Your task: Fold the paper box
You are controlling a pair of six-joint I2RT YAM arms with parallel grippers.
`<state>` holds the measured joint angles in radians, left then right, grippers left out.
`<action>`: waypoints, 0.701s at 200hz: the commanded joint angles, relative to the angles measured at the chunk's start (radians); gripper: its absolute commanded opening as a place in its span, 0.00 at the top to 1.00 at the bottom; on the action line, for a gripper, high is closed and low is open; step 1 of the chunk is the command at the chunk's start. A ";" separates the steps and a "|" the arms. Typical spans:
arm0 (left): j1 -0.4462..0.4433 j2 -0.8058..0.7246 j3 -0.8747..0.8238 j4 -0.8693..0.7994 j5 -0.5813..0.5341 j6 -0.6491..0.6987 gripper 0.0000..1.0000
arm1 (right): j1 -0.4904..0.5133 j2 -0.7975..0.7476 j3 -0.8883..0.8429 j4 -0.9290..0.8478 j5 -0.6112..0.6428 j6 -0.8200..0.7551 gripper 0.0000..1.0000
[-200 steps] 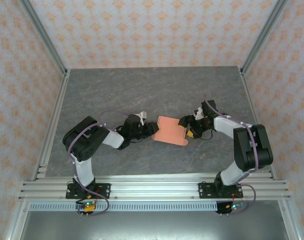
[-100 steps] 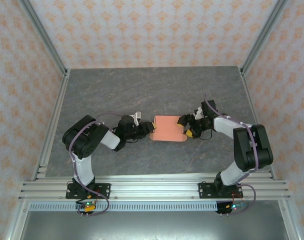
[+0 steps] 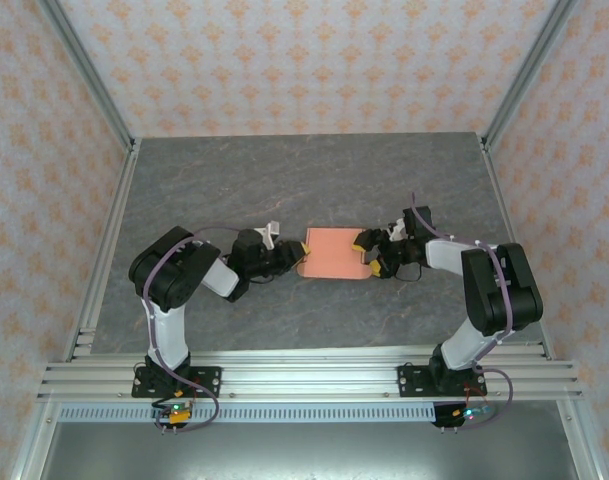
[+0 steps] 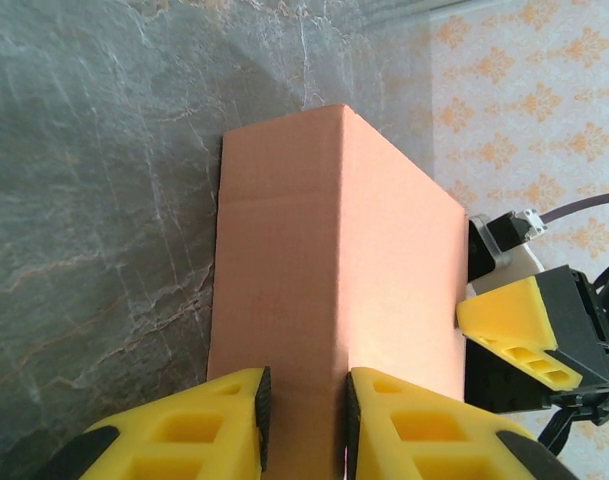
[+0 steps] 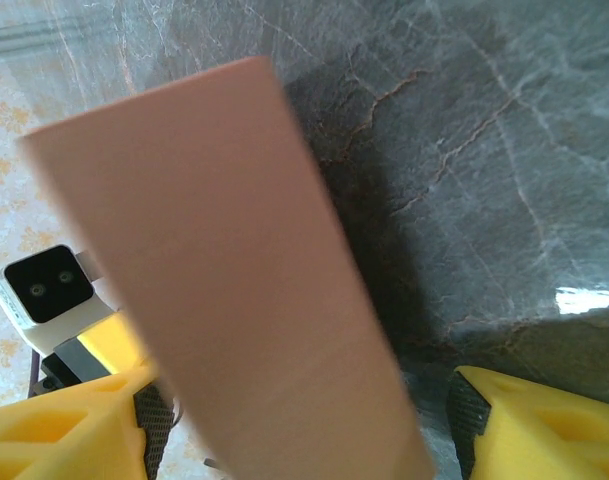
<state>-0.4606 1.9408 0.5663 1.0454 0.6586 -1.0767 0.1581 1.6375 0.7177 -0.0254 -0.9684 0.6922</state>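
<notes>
Left pincer [image 3: 304, 250] clenches the paper box [image 3: 332, 254] edge; right pincer [image 3: 369, 254] stands released, straddling its other end.

The paper box [image 4: 334, 260] is thin salmon card, matt and smooth. Beneath it the table [image 3: 314, 180] looks like grey veined stone, perhaps laminate, with a faint sheen. The fingers [image 4: 184, 430] of the left gripper [image 4: 304, 400] at the box's edge are dull yellow plastic.
</notes>
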 commanded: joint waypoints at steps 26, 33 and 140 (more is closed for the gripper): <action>0.021 0.046 -0.040 -0.137 -0.019 0.026 0.74 | 0.010 0.031 -0.006 0.063 -0.017 0.034 0.25; 0.021 0.044 -0.040 -0.140 -0.019 0.027 0.74 | 0.014 0.035 -0.008 0.088 -0.026 0.053 0.26; 0.021 -0.025 -0.022 -0.223 -0.019 0.066 0.61 | 0.081 -0.051 -0.072 0.399 0.020 0.403 0.46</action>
<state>-0.4301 1.9331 0.5659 1.0309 0.6571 -1.0630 0.2115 1.6512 0.6529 0.2691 -0.9779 0.9813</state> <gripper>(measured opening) 0.358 0.558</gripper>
